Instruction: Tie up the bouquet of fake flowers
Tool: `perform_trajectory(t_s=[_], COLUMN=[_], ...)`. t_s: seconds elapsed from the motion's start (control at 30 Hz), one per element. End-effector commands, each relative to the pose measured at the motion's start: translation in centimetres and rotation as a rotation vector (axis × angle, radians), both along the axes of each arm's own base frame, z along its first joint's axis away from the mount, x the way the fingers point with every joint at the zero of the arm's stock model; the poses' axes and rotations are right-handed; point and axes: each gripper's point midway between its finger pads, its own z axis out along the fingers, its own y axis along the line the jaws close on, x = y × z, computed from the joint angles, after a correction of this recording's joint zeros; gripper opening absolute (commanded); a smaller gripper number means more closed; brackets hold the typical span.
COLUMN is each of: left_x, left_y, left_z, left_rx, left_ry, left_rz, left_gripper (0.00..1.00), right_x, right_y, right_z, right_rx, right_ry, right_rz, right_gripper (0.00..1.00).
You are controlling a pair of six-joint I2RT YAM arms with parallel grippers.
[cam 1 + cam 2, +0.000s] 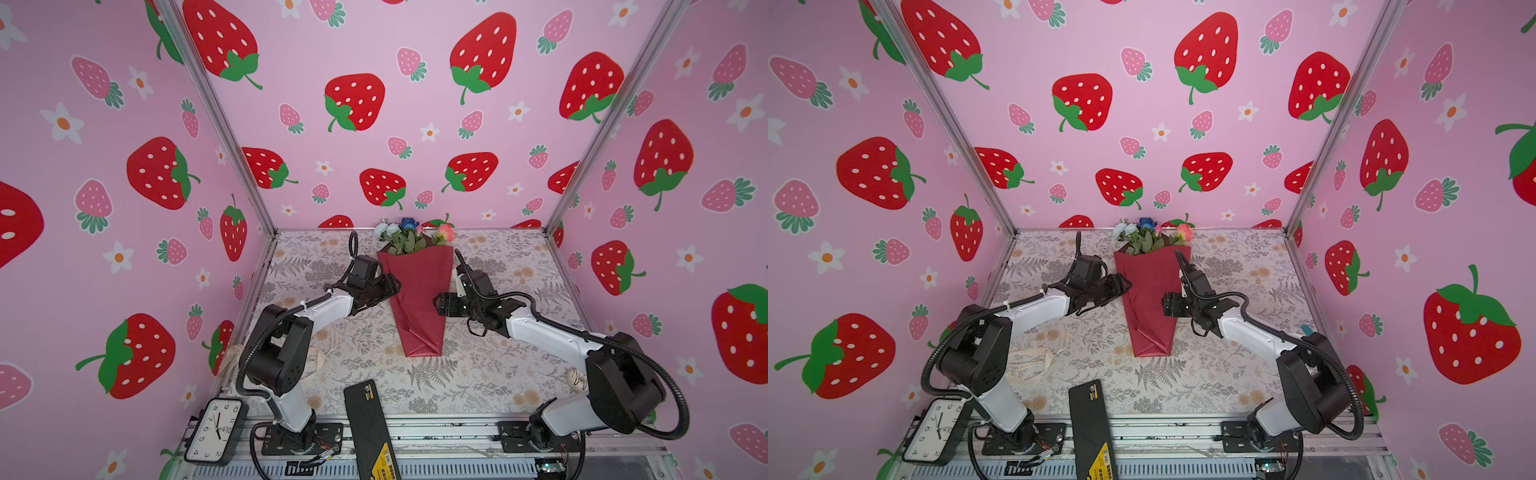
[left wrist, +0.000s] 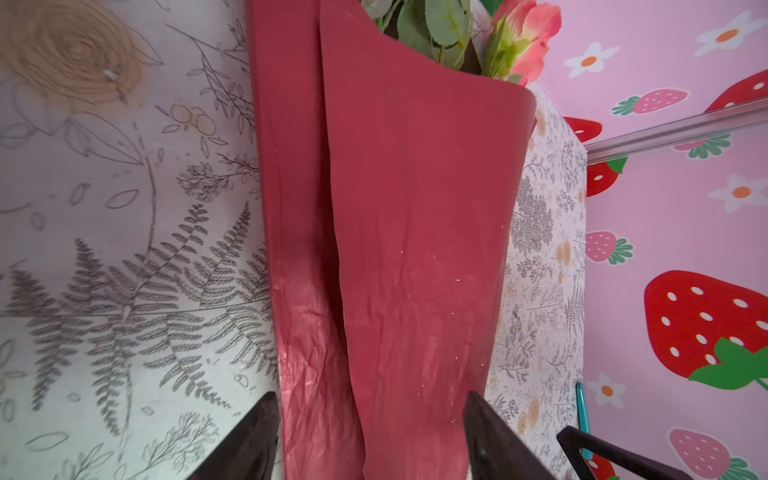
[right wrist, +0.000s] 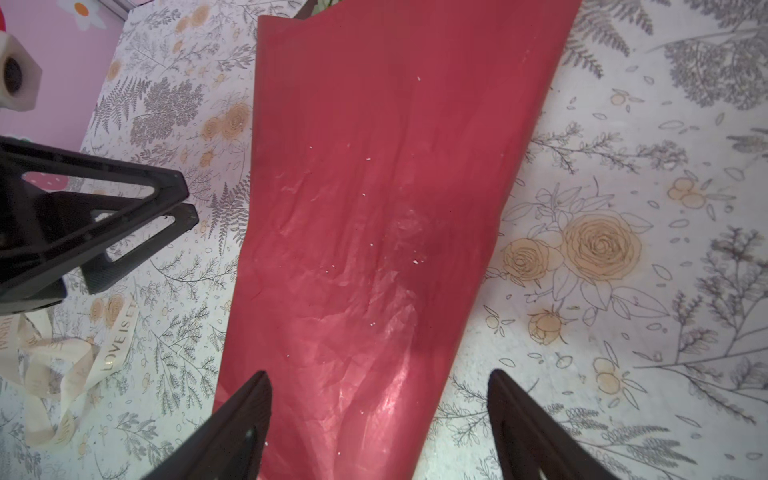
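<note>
Floral tabletop [image 1: 490, 374] held the bouquet of fake flowers [image 1: 409, 245] at centre, blooms far. Flanking its red wrap [image 2: 415, 249], left gripper [image 1: 394, 286] and right gripper [image 1: 437, 303] stood spread, apparently gripping nothing. Risk: loose wrap could spring open, since the ribbon [image 3: 62, 365] lay unused near-left.

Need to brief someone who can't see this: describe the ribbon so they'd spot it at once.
Find the floral table with the red bouquet down its middle. Between the bouquet's narrow end and the left arm lies a loose ribbon, flat on the table. It alone is cream with printed lettering, limp and looped.
</note>
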Motion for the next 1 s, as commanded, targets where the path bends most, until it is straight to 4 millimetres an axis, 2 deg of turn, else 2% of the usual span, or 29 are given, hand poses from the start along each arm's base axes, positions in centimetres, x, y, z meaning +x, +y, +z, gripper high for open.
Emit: perform_trajectory(t_s=[0.0, 0.33, 0.4, 0.5, 0.57, 0.7, 0.97], left_x=[0.7, 0.8, 0.8, 0.8, 0.8, 0.6, 0.0], left_y=[-1.5, -4.0, -4.5, -4.5, -3.7, -2.6, -0.1], left_z=[1.1, -0.9, -0.9, -0.7, -1.0, -1.8, -4.3], left_rx=[-0.046, -0.128, -0.144, -0.142, -0.104, -0.033, 0.127], left_ry=[-0.017, 0.029, 0.030, 0.022, 0.022, 0.017, 0.015], left_rz=[-0.057, -0.115, -0.126, -0.133, -0.119, -0.116, -0.127], left_gripper=[0.70, 0.56, 0.49, 0.30, 0.19, 0.02, 0.00], right_x=[0.0, -0.2, -0.1, 0.0, 0.2, 0.7, 1.9], right_y=[-0.1, -0.2, -0.3, -0.5, -0.9, -1.4, -1.3], right_z=[-0.3, -1.6, -1.8, -1.9, -1.8, -1.6, -1.4], right_rx=[0.060, 0.085, 0.084, 0.085, 0.090, 0.100, 0.129], right_ry=[0.028, 0.060, 0.065, 0.068, 0.067, 0.063, 0.071], right_rz=[-0.018, -0.023, -0.029, -0.035, -0.043, -0.049, -0.009], right_gripper=[0.81, 0.77, 0.76, 0.74, 0.74, 0.73, 0.67])
